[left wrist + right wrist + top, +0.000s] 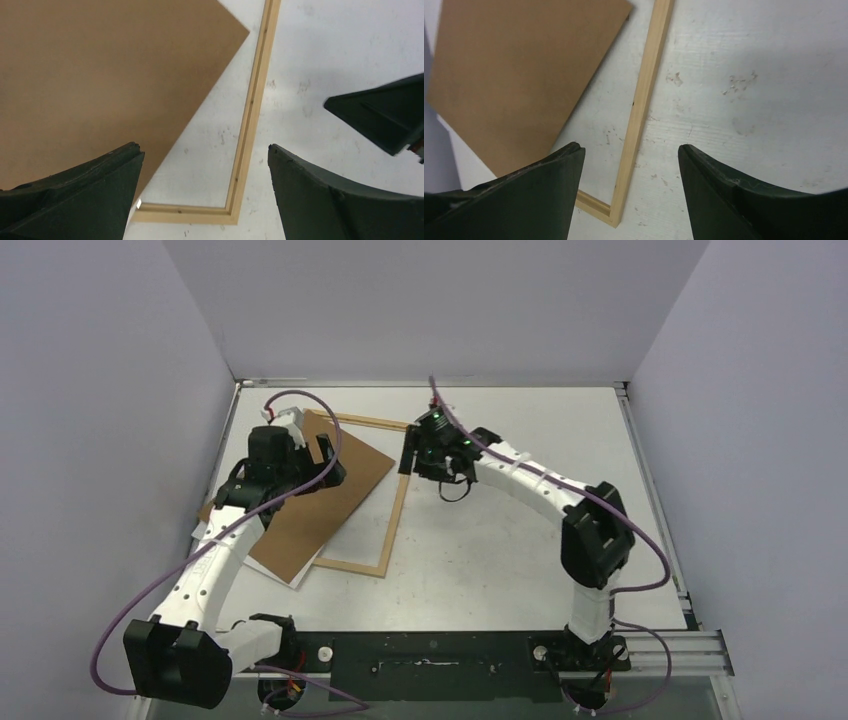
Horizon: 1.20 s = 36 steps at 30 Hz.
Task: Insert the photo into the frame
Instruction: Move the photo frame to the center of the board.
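The light wood frame (393, 515) lies flat on the table, left of centre. A brown hardboard panel (305, 505) lies tilted across its left part. The photo is almost wholly hidden under the panel; only a thin white edge (284, 579) peeks out at the panel's near side. My left gripper (325, 455) hovers open and empty over the panel's right part; its wrist view shows a frame corner (232, 212) between the fingers. My right gripper (408, 455) hovers open and empty over the frame's right strip; the frame strip (644, 95) runs up between its fingers.
The panel also shows in the left wrist view (100, 75) and the right wrist view (524, 70). A finger of my right gripper (385, 115) reaches into the left wrist view, so the two grippers are close together. The left wall (100, 440) stands near the panel.
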Each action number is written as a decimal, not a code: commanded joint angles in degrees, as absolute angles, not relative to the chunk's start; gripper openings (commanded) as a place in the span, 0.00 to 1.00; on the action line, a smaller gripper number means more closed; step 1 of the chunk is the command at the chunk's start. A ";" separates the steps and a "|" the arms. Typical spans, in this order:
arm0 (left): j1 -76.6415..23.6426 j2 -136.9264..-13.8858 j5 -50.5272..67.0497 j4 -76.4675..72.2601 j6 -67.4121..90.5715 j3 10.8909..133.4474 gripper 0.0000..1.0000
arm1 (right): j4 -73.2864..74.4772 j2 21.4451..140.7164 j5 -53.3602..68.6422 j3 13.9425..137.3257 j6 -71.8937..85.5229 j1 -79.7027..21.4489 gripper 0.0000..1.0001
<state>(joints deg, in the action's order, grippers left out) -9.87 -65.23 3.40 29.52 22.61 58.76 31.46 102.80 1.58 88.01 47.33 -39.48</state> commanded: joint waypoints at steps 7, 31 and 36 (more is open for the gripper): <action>-10.58 -58.13 8.53 34.24 31.02 47.37 0.94 | 45.30 119.49 -9.76 105.73 44.83 -49.77 0.63; -10.59 -58.49 5.05 34.28 33.55 42.30 0.89 | 52.27 133.50 -15.09 115.68 45.01 -52.83 0.52; -10.62 -58.64 5.04 33.83 33.85 42.50 0.89 | 50.80 131.92 -14.31 111.60 45.58 -52.29 0.40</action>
